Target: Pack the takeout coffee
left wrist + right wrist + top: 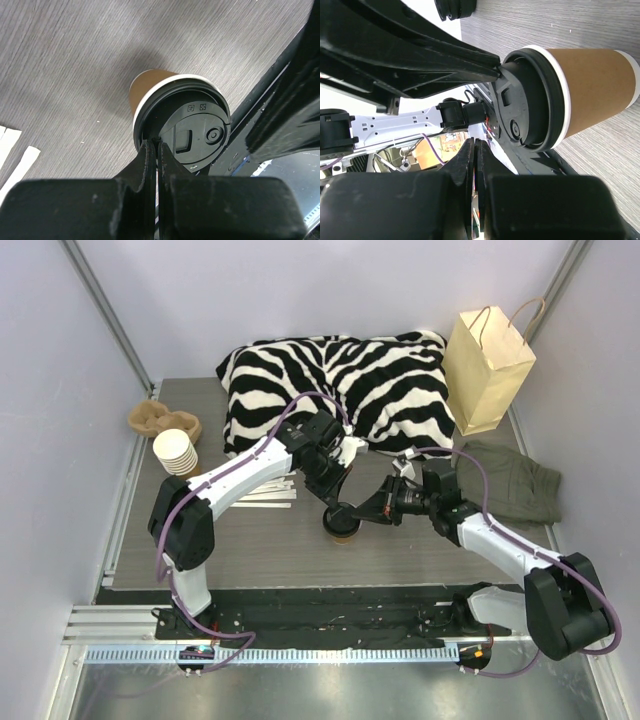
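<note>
The takeout coffee [343, 530], a brown paper cup [590, 90] with a black lid [192, 130], stands upright on the table's front middle. My left gripper [335, 506] comes down on it from behind; in the left wrist view its shut fingertips [154, 146] rest against the lid's near rim. My right gripper [362, 515] reaches in from the right. Its jaws [477, 142] are shut with nothing between them, just beside the lid's edge. In the right wrist view the left fingers [470, 60] touch the top of the lid.
A zebra-striped pillow [340, 380] lies at the back, and a kraft paper bag [487, 368] stands at the back right. A green cloth [515, 485] lies on the right. At the left are stacked lidless cups [176, 451], a brown tray [160, 420] and white strips [268, 496].
</note>
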You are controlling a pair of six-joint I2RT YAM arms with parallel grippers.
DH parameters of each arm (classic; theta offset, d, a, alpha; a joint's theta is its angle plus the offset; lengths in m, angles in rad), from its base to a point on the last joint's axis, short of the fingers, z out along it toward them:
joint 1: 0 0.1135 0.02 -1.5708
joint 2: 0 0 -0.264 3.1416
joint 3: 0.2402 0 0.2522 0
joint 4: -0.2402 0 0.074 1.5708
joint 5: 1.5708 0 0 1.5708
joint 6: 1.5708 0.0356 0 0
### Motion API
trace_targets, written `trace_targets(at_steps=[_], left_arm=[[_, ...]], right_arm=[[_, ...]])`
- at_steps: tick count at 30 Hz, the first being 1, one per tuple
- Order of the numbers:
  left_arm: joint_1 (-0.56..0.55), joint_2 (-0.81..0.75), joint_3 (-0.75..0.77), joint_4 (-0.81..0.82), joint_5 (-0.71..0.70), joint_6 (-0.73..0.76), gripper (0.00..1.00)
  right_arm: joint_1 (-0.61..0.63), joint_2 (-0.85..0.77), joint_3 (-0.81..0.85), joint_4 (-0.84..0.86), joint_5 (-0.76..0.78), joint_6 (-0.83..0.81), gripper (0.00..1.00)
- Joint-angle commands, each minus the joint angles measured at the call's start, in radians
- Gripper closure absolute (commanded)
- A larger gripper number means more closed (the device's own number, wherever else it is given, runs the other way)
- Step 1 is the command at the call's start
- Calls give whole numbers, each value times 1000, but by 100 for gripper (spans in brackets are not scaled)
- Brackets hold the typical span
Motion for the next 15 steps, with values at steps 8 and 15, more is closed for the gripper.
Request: trace_targets(at_steps=[8,15], left_arm=[[2,-11,2,38,26,-15,100],[2,-13,-2,50,38,-22,100]], right_arm=[[6,13,7,58,8,1,98],[8,20,3,57,8,-3,98]])
